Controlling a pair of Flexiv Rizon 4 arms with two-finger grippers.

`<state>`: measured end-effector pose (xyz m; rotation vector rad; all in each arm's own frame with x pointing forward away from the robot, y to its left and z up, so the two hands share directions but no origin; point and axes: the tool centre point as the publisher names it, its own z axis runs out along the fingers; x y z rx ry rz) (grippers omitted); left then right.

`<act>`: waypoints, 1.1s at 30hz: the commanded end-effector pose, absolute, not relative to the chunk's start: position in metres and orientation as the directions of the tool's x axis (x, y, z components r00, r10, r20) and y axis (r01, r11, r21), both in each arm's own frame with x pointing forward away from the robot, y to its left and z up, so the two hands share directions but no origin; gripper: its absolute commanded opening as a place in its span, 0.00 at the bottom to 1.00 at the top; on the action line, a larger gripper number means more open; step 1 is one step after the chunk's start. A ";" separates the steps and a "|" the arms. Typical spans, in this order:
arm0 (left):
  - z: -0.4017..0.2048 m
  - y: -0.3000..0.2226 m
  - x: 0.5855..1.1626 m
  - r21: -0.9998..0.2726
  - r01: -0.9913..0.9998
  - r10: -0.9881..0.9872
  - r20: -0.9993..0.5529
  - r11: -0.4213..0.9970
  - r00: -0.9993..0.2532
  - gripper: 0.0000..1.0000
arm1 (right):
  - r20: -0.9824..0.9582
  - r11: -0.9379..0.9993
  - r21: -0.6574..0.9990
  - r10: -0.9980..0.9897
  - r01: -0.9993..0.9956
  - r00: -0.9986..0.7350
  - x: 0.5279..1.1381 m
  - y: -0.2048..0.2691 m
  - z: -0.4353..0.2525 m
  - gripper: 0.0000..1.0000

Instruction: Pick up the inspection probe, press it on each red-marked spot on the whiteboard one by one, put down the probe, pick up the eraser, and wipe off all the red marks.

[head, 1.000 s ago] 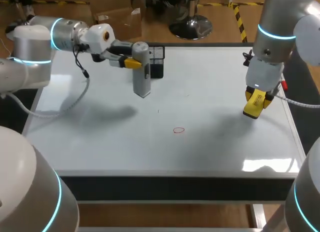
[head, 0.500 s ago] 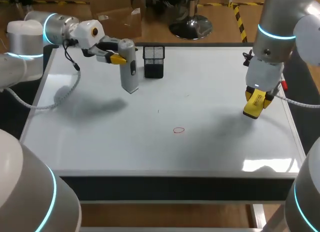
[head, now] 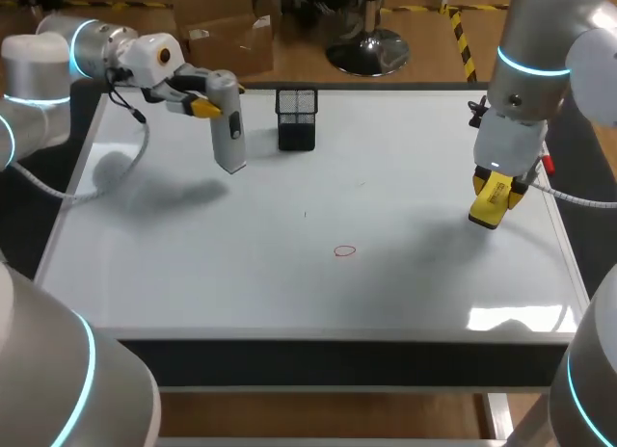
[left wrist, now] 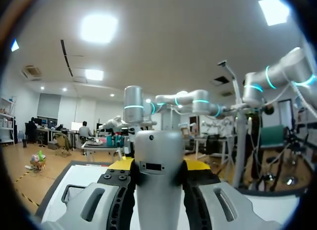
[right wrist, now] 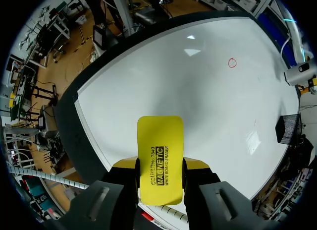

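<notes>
Head view: left gripper [head: 206, 106] clamped on probe [head: 228, 131] near far whiteboard [head: 405, 293] edge; right gripper [head: 495, 193] clamped on black-lettered eraser [right wrist: 159, 150] near right edge.

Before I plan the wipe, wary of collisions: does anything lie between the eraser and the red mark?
Nothing visible: only bare whiteboard lies between the eraser, in the right gripper, and the red mark. The mesh holder stands farther back.

Grey probe [head: 229, 129] upright above whiteboard [head: 193, 264], one red circle [head: 344, 251] near its middle, yellow eraser [head: 492, 198] raised at right
</notes>
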<state>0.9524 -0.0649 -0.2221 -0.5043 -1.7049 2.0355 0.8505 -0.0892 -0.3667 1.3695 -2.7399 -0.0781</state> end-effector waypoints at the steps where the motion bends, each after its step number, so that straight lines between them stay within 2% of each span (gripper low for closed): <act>1: -0.221 -0.064 0.958 -0.985 -0.097 0.631 -0.017 -0.145 -0.775 0.00 | 0.048 0.598 0.078 -0.801 -0.797 -0.596 0.851 -0.090 -0.366 0.00; 15: -0.221 -0.064 0.958 -0.985 -0.097 0.631 -0.017 -0.145 -0.775 0.00 | 0.048 0.598 0.078 -0.801 -0.797 -0.596 0.851 -0.090 -0.366 0.00; 33: -0.221 -0.064 0.958 -0.985 -0.097 0.631 -0.017 -0.145 -0.775 0.00 | 0.061 0.394 -0.019 -0.917 -0.919 -0.394 0.781 0.040 -0.350 0.00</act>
